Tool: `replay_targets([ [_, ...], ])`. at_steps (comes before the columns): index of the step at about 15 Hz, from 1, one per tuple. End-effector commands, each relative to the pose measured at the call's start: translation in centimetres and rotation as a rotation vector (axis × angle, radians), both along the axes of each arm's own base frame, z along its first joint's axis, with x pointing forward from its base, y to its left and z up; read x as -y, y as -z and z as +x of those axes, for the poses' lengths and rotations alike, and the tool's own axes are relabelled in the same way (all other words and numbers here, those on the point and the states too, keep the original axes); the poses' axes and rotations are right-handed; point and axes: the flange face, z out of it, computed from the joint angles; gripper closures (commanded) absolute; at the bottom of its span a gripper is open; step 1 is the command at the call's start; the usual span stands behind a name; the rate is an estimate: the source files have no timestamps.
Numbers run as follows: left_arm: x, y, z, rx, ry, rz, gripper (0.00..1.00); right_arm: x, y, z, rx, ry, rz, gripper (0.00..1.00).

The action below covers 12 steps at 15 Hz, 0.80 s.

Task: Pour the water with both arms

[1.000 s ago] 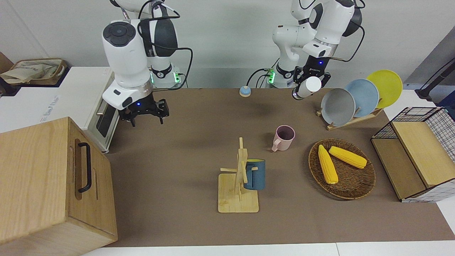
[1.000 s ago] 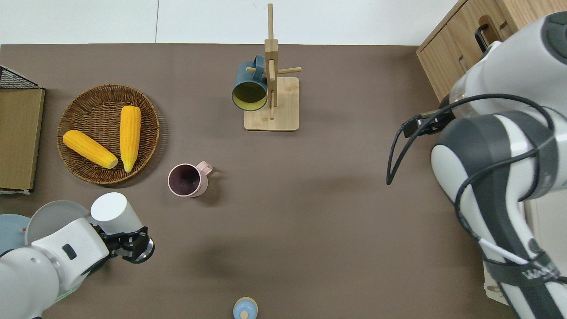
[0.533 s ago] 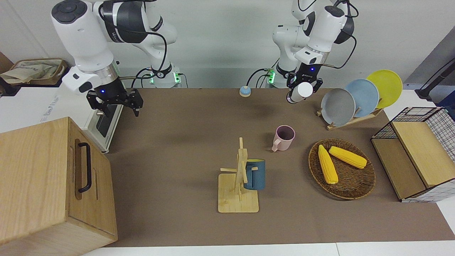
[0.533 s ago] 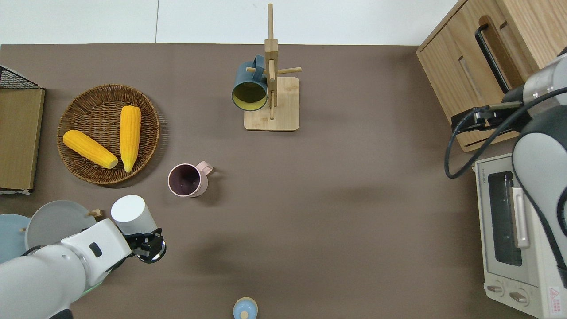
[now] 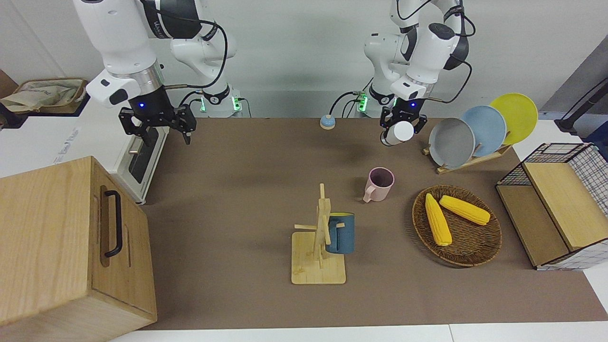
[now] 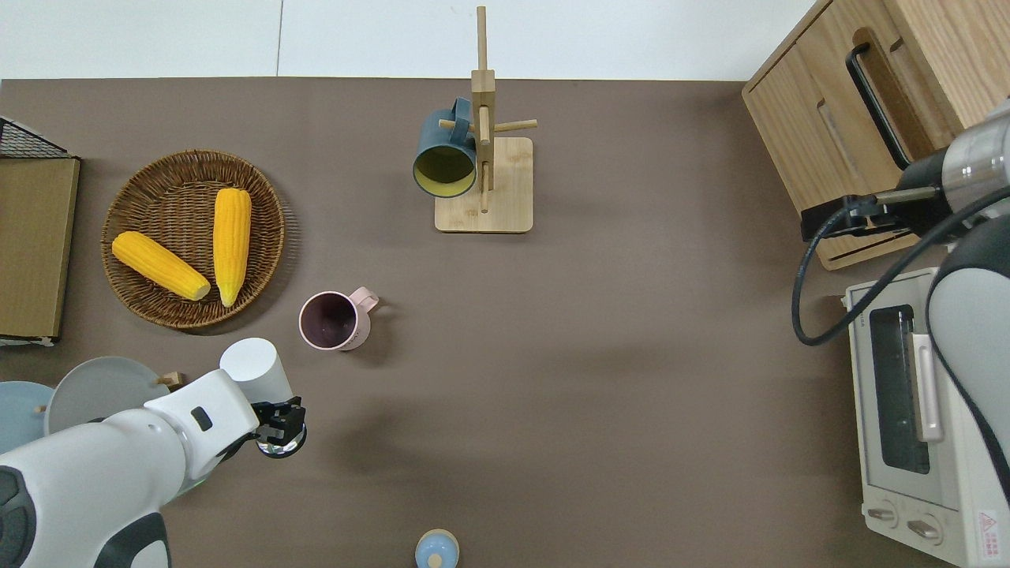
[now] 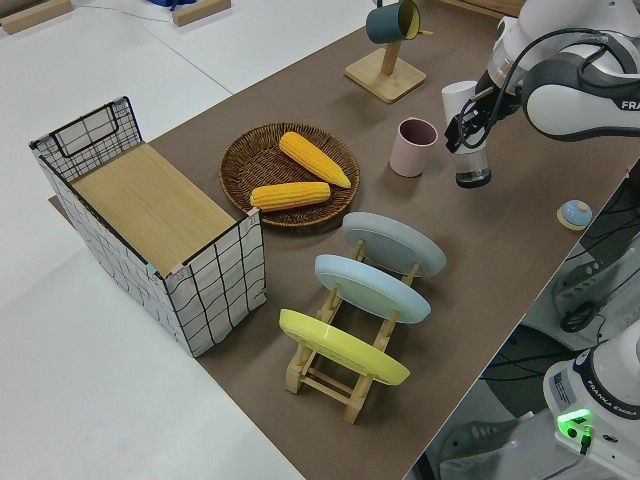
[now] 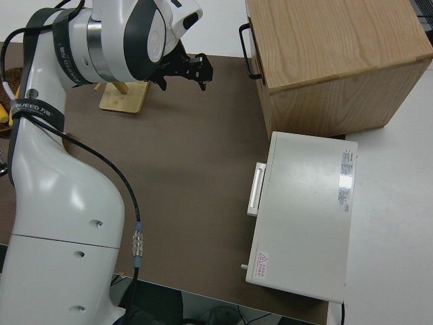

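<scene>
Gripping a smooth white cylindrical grinder in the left gripper, fingers clamped on its sides, grinder tilted, held aloft over bare table between a pink mug and a grey plate. Raised at the right arm's end, right gripper, fingers spread apart and holding nothing, beside a white toaster oven. Standing upright, the matte pink mug, handle toward the right arm's end, apart from a round woven wicker basket bearing two ribbed yellow corn cobs. Hanging on a wooden peg rack, a glossy blue mug.
</scene>
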Motion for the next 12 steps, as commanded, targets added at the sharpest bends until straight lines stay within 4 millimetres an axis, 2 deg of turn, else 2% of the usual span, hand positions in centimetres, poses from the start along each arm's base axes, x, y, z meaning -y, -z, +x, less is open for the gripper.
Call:
replay_targets([
  [1,1.3,-0.5,0.9,0.019,0.007,-0.009,1.0,0.1,-0.7,-0.5,-0.001,-0.013,0.018,0.013],
  [8,2.3,0.3,1.3,-0.005,0.008,0.002,1.0,0.1,-0.7,-0.5,-0.001,-0.013,0.016,0.013],
  [12,2.7,1.2,2.3,-0.04,0.02,0.017,1.0,0.1,-0.7,-0.5,-0.001,-0.013,0.016,0.013],
])
